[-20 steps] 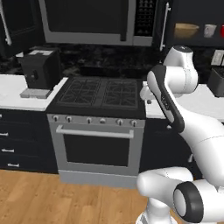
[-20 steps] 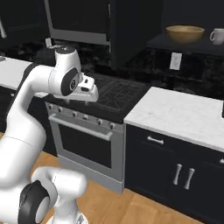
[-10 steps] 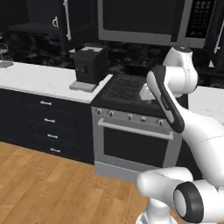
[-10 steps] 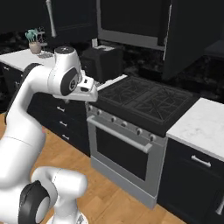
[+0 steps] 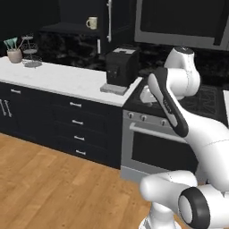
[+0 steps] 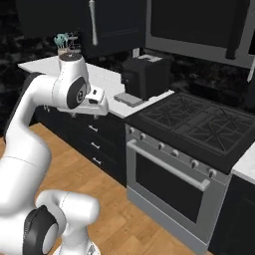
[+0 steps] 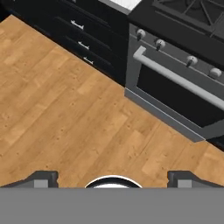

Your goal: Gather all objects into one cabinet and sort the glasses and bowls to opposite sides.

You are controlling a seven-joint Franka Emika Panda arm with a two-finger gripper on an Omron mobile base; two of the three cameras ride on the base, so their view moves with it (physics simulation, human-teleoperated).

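Below the gripper (image 7: 112,179) lay bare wood floor (image 7: 65,109), with its two fingertips (image 7: 41,178) spread wide apart and nothing between them. Ahead of it and slightly to one side stood the oven (image 7: 175,92), whose bar handle (image 7: 179,78) jutted out toward the tool; drawers (image 7: 83,35) ran along the other side.

The main risk, as I judged it, was a sweep of the hand or forearm into that oven handle or the counter edge (image 5: 89,91) if the base turned while the arm was held this close to the cabinetry. A coffee machine (image 5: 121,67) sat just past the wrist on the counter and could be clipped the same way.

One task object was visible: a mug (image 5: 91,23) stood on a dark shelf (image 5: 67,29) high above and well off to the gripper's left, well apart from it. Reaching it would call for lifting over the counter, past a wire stand (image 5: 30,53) and a pot of utensils (image 5: 14,51).

Open room lay behind and beneath the tool, over the floor.
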